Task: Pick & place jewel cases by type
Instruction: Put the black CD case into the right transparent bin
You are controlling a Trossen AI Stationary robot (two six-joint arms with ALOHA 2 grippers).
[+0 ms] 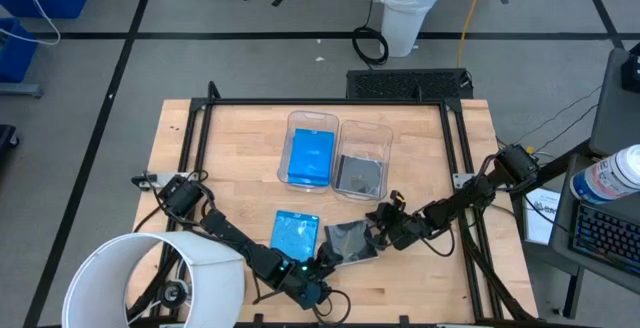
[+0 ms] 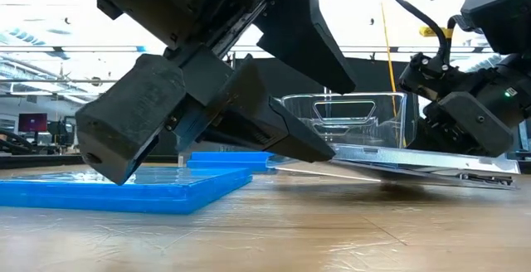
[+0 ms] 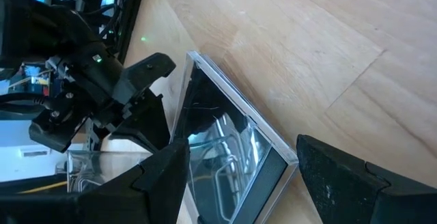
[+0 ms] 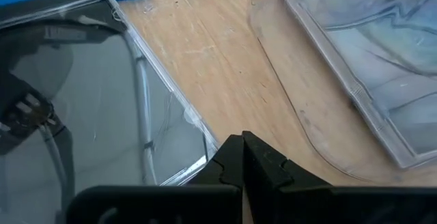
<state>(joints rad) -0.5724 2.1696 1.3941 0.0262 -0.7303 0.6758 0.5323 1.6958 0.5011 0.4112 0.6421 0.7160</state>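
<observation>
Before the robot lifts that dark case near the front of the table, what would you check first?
1. Left fingers open on either side of the dark case: ok.
2. Case lying flat: not ok; in the low view it sits tilted, one edge raised.
3. Right fingers out of the way: not ok; they are shut, right at the case's edge.
4. Bin with the dark cases has room: cannot tell.
5. Blue case on the table is apart from the dark one: ok.
</observation>
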